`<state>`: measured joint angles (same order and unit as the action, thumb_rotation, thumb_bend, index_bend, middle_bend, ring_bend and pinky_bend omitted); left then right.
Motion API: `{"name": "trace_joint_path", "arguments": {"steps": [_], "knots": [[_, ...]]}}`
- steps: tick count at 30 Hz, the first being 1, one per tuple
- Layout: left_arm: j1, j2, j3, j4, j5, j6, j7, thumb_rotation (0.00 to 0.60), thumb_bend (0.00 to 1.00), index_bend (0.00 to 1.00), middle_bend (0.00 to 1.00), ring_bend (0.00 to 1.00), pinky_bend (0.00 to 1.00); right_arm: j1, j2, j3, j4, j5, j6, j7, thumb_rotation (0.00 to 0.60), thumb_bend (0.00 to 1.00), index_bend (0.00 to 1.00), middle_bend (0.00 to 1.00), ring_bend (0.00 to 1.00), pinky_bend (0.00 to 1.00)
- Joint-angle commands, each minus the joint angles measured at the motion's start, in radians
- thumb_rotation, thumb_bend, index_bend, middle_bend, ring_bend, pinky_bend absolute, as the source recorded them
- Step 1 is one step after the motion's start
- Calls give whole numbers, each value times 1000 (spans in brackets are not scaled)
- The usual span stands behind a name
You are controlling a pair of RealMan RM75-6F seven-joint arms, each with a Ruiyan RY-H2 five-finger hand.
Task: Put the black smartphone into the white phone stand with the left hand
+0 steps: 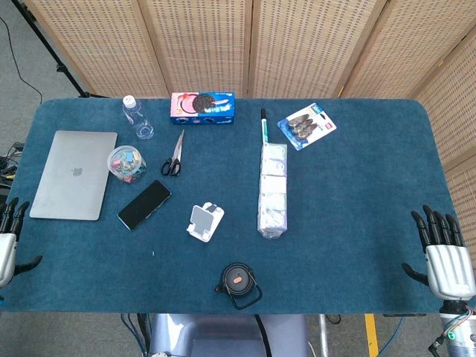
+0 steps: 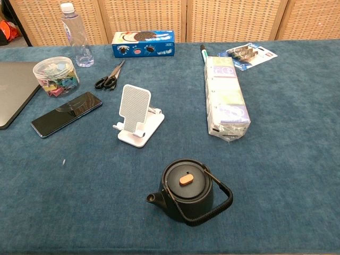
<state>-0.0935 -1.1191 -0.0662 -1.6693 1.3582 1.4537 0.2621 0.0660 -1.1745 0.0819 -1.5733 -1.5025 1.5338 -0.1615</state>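
The black smartphone (image 1: 144, 204) (image 2: 67, 113) lies flat, screen up, on the blue tablecloth, left of the centre. Just to its right stands the white phone stand (image 1: 204, 222) (image 2: 136, 115), upright and with nothing in it. My left hand (image 1: 9, 232) hovers at the table's left edge, fingers apart, holding nothing, well away from the phone. At the right edge my right hand (image 1: 445, 253) is likewise spread and holds nothing. Neither hand shows in the chest view.
Near the phone: a grey laptop (image 1: 74, 174), a clear jar of clips (image 1: 126, 163), scissors (image 1: 175, 154) and a water bottle (image 1: 137, 117). A cookie box (image 1: 203, 108) sits at the back. A tissue pack (image 1: 273, 190), pen, card pack (image 1: 306, 125) and black teapot (image 2: 189, 190) lie further right.
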Motion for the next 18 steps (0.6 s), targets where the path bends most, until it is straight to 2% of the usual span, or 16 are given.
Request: {"name": "trace_joint_path", "arguments": {"steps": [1, 7, 12, 16, 18], "knots": [[-8, -1, 8, 11, 8, -19, -4, 600, 0, 0, 0, 0, 0, -1, 1, -1, -3, -3, 3, -1, 600, 0, 0, 0, 0, 0], [-21, -4, 15, 31, 11, -50, -11, 600, 0, 0, 0, 0, 0, -4, 5, -1, -8, -7, 9, 3, 600, 0, 0, 0, 0, 0], [-54, -21, 9, 90, 43, -78, -42, 600, 0, 0, 0, 0, 0, -7, 12, 5, -9, 2, 12, 18, 600, 0, 0, 0, 0, 0], [-118, -70, -2, 232, 126, -100, -68, 600, 0, 0, 0, 0, 0, -5, 16, 12, -8, 20, 1, 27, 600, 0, 0, 0, 0, 0], [-164, -113, -11, 342, 183, -103, -96, 600, 0, 0, 0, 0, 0, -4, 18, 16, -9, 30, -3, 29, 600, 0, 0, 0, 0, 0]]}}
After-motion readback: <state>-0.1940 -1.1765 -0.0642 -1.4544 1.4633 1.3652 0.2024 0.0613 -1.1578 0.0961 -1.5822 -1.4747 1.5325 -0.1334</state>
